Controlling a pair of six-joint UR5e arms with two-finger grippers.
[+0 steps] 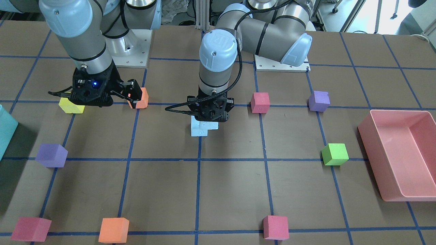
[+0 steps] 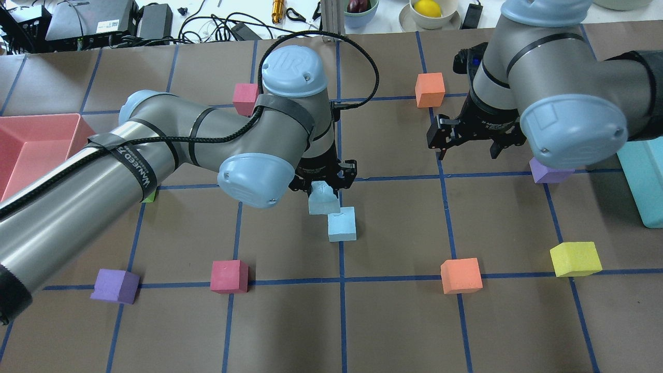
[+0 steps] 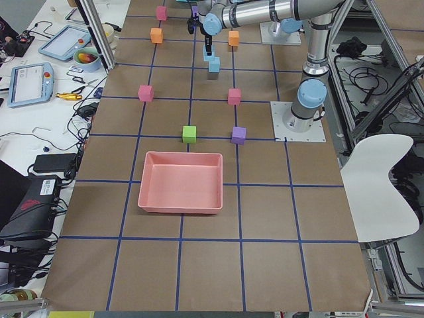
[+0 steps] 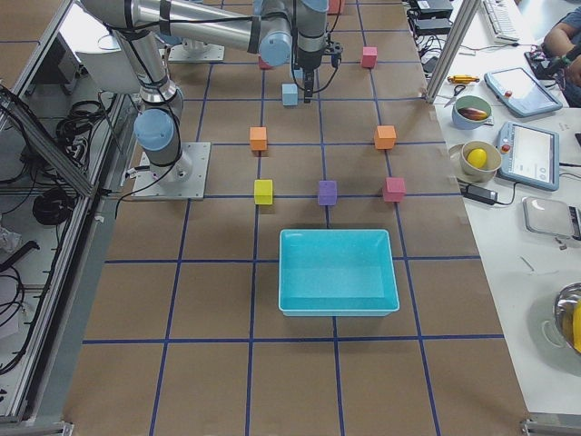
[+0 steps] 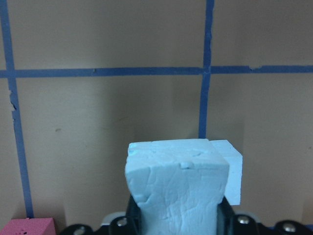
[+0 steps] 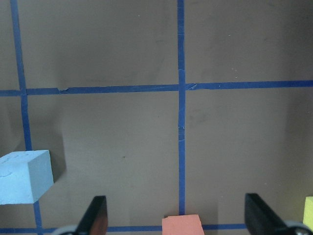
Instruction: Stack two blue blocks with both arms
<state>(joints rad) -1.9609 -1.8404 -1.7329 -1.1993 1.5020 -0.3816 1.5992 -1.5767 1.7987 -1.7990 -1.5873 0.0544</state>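
Left gripper (image 2: 322, 186) clamps one blue block (image 2: 323, 203). Second block (image 2: 342, 227) lies below, offset rightward. Right gripper (image 2: 467, 150) stands spread, empty.

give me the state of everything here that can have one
left gripper, shut on the held blue block
right gripper, open, empty
held blue block, lifted off the table, not yet stacked
other blue block, resting on the table, free
pink bin, empty
teal bin, empty
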